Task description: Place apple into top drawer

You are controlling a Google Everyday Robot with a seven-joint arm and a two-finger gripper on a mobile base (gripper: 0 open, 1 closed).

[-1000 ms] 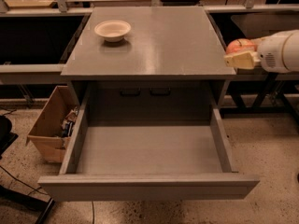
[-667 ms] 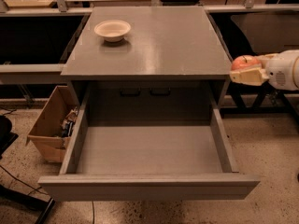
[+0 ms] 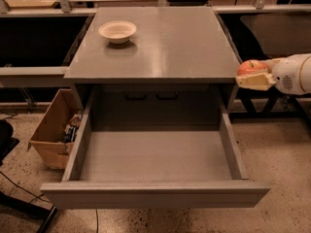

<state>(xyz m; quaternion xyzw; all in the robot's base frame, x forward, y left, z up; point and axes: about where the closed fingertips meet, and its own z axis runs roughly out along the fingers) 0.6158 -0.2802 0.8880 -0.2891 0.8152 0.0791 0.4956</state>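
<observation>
The top drawer is pulled wide open below the grey cabinet top, and its inside is bare. My gripper comes in from the right, just past the cabinet's right front corner, and is shut on the apple. The apple is red-orange and shows between the cream fingers. It hangs off the side of the cabinet, above and right of the drawer's right wall.
A cream-white shallow bowl sits on the cabinet top at the back left. A brown cardboard box stands on the floor left of the drawer. Dark benches and frames run behind and to both sides.
My gripper with the apple has moved down and slightly right, from level with the cabinet top's right edge to just off its front right corner.
</observation>
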